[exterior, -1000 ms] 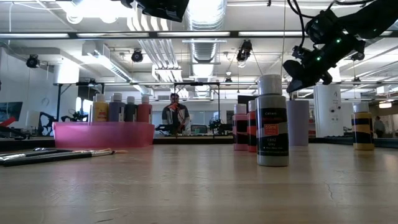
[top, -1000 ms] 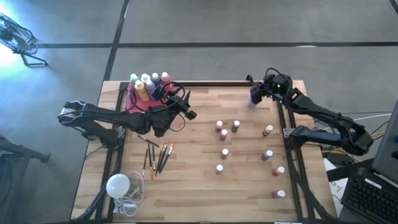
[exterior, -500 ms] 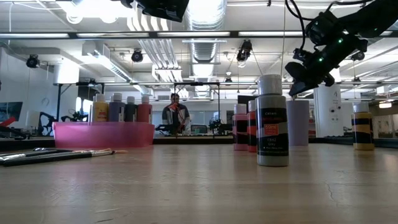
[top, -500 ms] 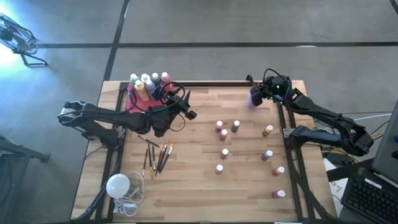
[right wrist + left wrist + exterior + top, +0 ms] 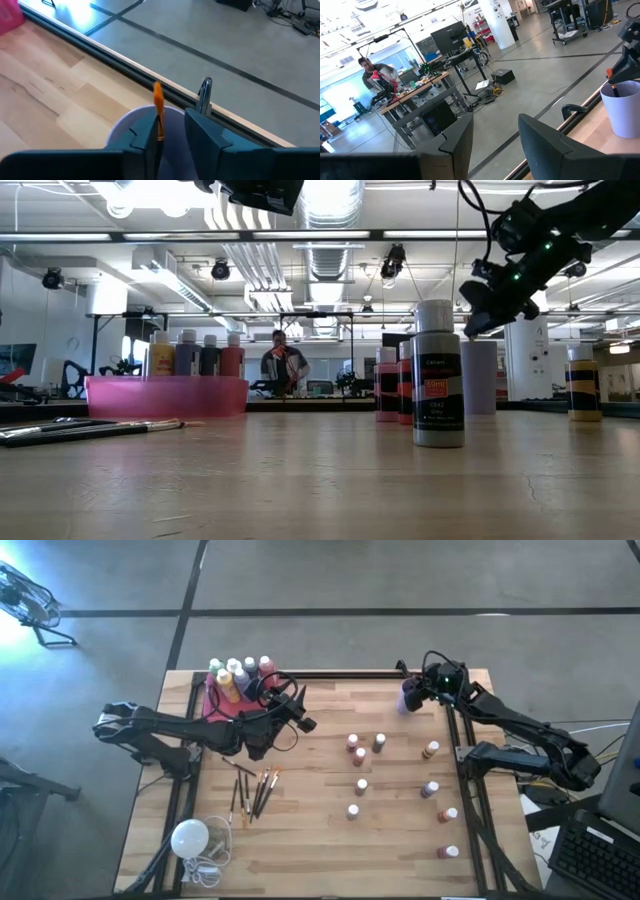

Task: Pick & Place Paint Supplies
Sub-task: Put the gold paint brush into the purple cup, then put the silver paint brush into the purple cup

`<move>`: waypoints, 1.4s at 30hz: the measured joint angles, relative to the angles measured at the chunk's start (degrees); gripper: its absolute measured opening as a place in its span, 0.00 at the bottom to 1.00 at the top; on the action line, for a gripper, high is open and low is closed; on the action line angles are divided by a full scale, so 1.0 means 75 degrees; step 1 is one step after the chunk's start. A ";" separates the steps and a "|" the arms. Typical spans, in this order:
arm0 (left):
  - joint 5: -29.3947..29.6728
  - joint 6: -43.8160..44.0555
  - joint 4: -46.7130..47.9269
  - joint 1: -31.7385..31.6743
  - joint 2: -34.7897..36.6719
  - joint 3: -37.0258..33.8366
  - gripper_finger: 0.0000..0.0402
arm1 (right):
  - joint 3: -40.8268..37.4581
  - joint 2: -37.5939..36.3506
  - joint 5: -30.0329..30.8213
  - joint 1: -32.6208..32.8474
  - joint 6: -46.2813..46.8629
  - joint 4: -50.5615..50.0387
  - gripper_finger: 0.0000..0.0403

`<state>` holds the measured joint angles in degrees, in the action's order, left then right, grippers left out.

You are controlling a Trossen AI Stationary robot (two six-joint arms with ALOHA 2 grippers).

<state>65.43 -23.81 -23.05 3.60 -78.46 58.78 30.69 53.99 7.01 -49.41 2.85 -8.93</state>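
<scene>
Hovering directly above the lavender cup (image 5: 145, 135), our right gripper (image 5: 167, 130) has its fingers slightly parted around an orange-tipped paintbrush (image 5: 158, 112), long axis upright, handle down into the cup below. We judge release is next; left gripper (image 5: 300, 720) waits open, well apart.
</scene>
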 joint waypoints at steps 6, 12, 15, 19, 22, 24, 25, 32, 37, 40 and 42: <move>0.0003 0.0000 -0.0001 0.0001 0.0000 0.0000 0.41 | 0.0456 0.0007 0.0000 0.0000 -0.0003 -0.0642 0.34; 0.0002 0.0000 0.0000 0.0001 0.0000 0.0000 0.41 | 0.1200 0.0001 0.0003 0.0003 0.0020 -0.1414 0.41; 0.0003 0.0000 0.0000 0.0003 0.0000 0.0000 0.41 | 0.1628 -0.0010 0.0000 0.0061 0.0021 -0.1572 0.44; 0.0001 0.0000 -0.0002 0.0000 0.0000 0.0000 0.41 | 0.2081 -0.0095 -0.0003 0.0319 -0.0104 -0.1585 0.46; 0.0001 0.0000 -0.0002 0.0001 0.0000 0.0000 0.41 | 0.2368 -0.0174 -0.0012 0.0561 -0.0187 -0.1571 0.46; 0.0001 0.0000 -0.0001 0.0002 0.0000 0.0000 0.41 | 0.2484 -0.0205 -0.0009 0.0770 -0.0181 -0.1535 0.46; 0.0000 0.0000 0.0000 0.0003 0.0000 0.0000 0.41 | 0.2501 -0.0214 -0.0033 0.0902 -0.0182 -0.1474 0.45; 0.0003 0.0000 0.0000 0.0000 0.0000 0.0000 0.41 | 0.2155 -0.0232 -0.2364 0.1941 -0.0641 -0.0071 0.38; 0.0000 0.0000 0.0000 0.0000 0.0000 0.0000 0.41 | 0.1967 -0.0231 -0.2981 0.2876 -0.0950 0.0688 0.33; 0.0001 0.0000 0.0000 0.0000 0.0000 0.0000 0.41 | 0.1875 -0.0191 -0.2981 0.3508 -0.1261 0.0861 0.30; 0.0000 0.0000 0.0000 0.0001 0.0000 0.0000 0.41 | 0.1813 -0.0163 -0.2978 0.3942 -0.1490 0.0879 0.28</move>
<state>65.43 -23.81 -23.05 3.60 -78.46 58.78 44.29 52.77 -15.33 -19.84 -8.32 -2.34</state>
